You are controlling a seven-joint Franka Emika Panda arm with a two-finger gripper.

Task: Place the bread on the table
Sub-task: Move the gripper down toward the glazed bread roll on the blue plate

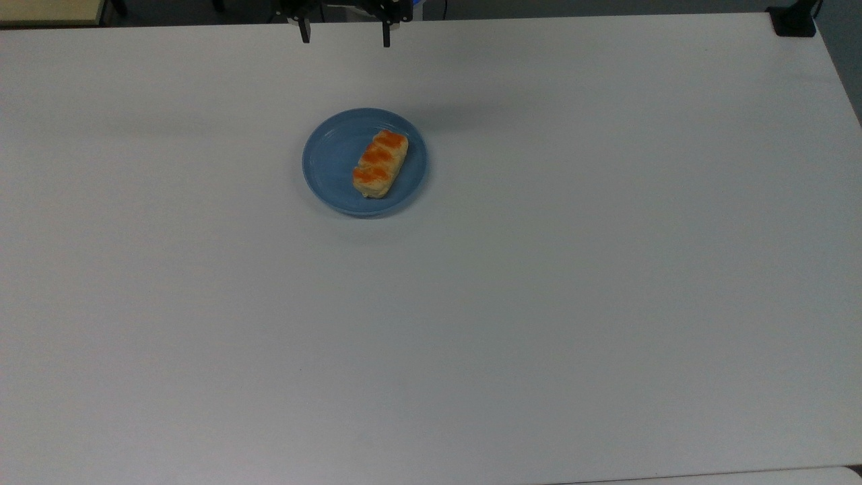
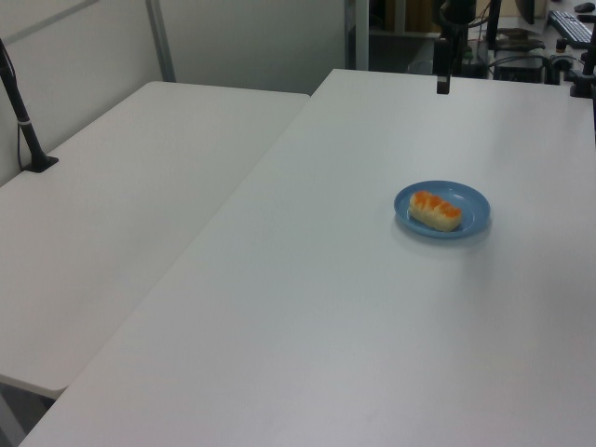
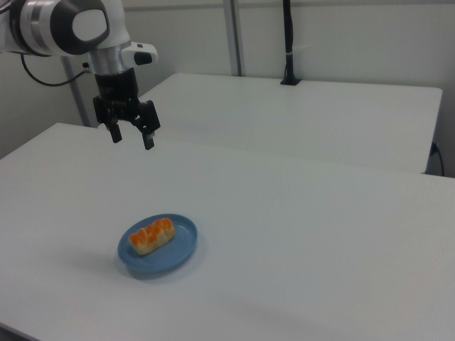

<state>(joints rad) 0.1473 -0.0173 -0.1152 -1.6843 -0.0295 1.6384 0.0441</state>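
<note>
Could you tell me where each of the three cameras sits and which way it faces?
Top view: high above, looking down on the table; the gripper enters at the top edge.
Left view: raised at one side, facing across; one finger hangs at the far edge.
Right view: raised at the opposite side; arm and open gripper hang above.
All share the bread on the plate.

A round blue ceramic plate point(image 1: 330, 158) is seen mid-surface. A second white rectangular tabletop point(image 2: 140, 177) is placed alongside, with a black upright pole point(image 3: 288, 42) mounted on it.
</note>
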